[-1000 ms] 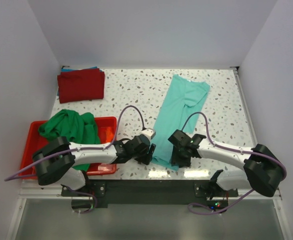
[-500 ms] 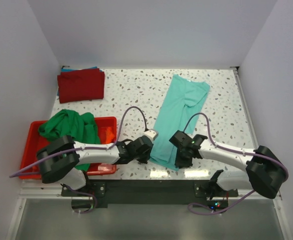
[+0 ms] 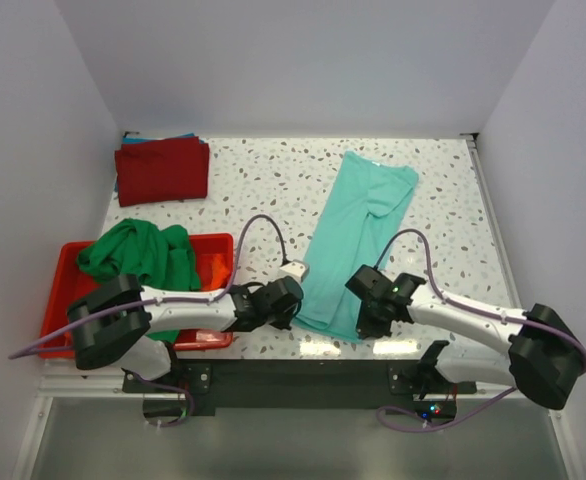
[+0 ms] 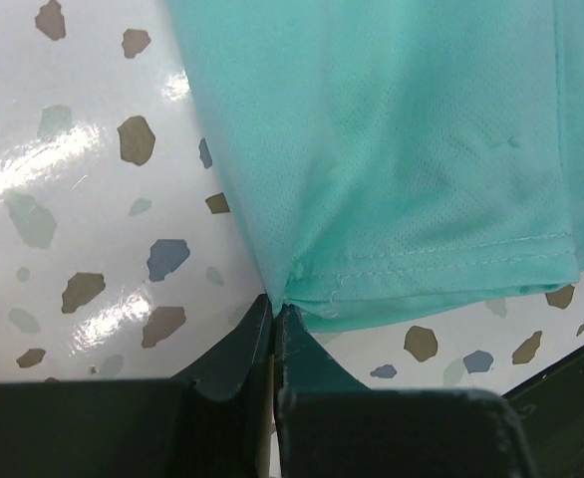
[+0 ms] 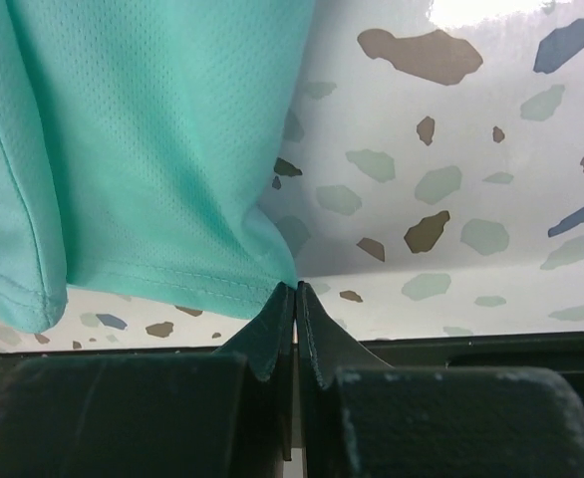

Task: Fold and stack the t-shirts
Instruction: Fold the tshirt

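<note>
"Since both hem corners are pinched, how will the teal t-shirt (image 3: 358, 225) behave?"

"Limp and light, I'd judge. It is a thin, fine-meshed knit that will sag and slide easily on the glossy speckled desk (image 3: 273, 180). It has no stiffness, so it wants holding at two corners at once, as now, or the edge will droop and bunch."

"Where exactly is the hold?"

"The left fingers (image 4: 264, 334) are clenched on the near-left corner of the stitched hem. The right fingers (image 5: 288, 311) are clenched on the near-right corner. Each has only a small bite of cloth, so a slip seems possible."

"And where does it lie?"

"Flat, as a long narrow strip. The hem is by the middle of the near edge and the other end reaches toward the far right corner. It is plain turquoise, with soft creases along its length."

"The others?"

"A dark red t-shirt (image 3: 163, 170) sits folded at the far left corner. A green t-shirt (image 3: 138, 250) is heaped in the red bin (image 3: 61, 282) by the near left corner."
</note>
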